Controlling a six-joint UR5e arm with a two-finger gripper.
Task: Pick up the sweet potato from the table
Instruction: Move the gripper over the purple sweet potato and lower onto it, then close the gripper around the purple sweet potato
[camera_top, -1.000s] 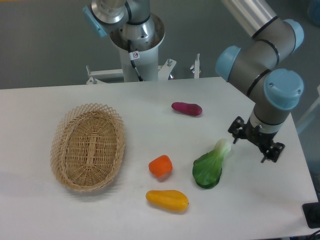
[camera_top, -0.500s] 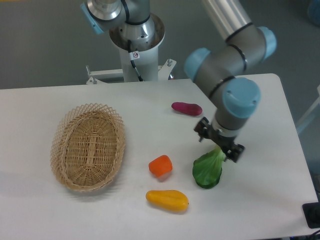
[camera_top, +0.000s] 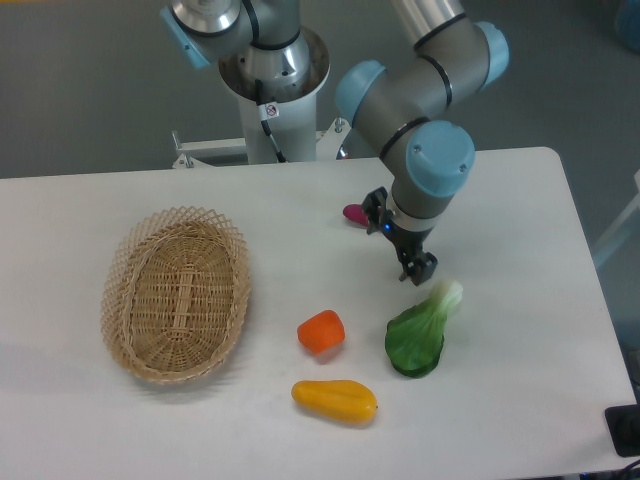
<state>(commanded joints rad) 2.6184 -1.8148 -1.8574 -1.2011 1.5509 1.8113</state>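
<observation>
Toward the near edge of the white table (camera_top: 520, 400) lie a yellow-orange vegetable (camera_top: 335, 400), an orange-red chunk (camera_top: 321, 331) and a leafy green (camera_top: 422, 332), with a wicker basket (camera_top: 176, 293) toward the left edge. Behind the green, the gripper (camera_top: 395, 245) hangs over mid-table, wide open. It covers most of the sweet potato (camera_top: 353, 213), whose magenta end pokes out to the left.

Lab: UR5e arm (camera_top: 420, 100), white table (camera_top: 520, 400).

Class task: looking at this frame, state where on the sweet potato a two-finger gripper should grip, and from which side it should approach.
Probably the sweet potato is best pinched across its narrow middle from above, since it lies flat and oblong on the table. The gripper hides most of it.
</observation>
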